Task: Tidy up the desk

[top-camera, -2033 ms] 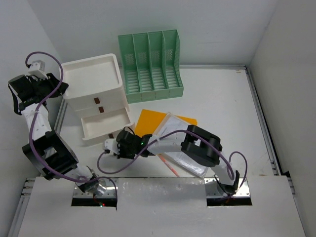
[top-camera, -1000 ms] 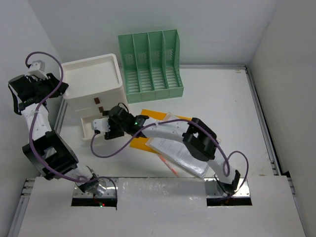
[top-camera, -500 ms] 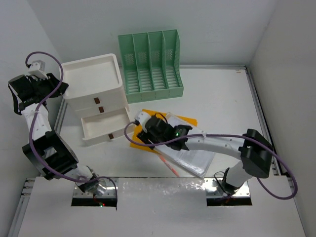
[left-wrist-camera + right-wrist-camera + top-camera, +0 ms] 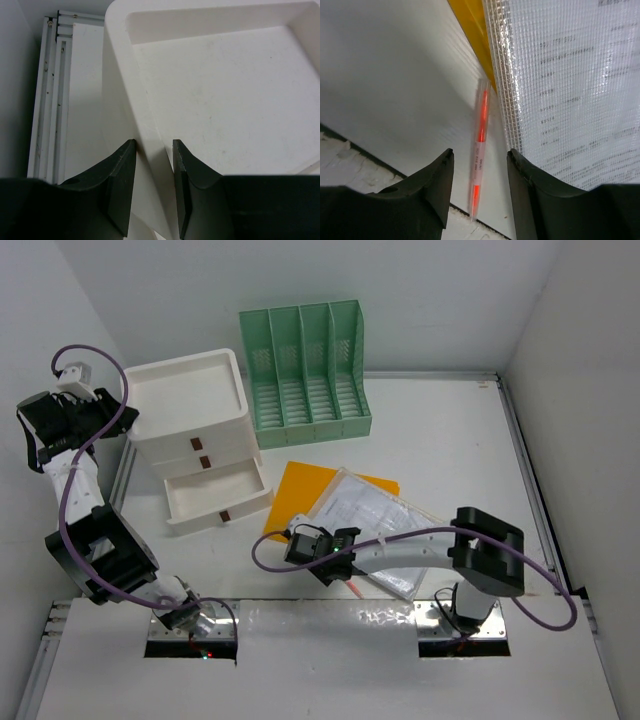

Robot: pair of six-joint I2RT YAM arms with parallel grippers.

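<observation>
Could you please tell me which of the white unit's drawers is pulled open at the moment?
The bottom drawer of the drawer unit: it juts forward with its empty inside showing, while the two above it sit flush and shut.

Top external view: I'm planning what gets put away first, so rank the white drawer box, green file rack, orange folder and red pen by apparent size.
1. White drawer box and green file rack: too alike to rank.
2. Orange folder, partly covered by a mesh document pouch.
3. Red pen, smallest, mostly hidden.

Pen (image 4: 480,150) print unreadable; drawer box (image 4: 210,100) cut off right.
</observation>
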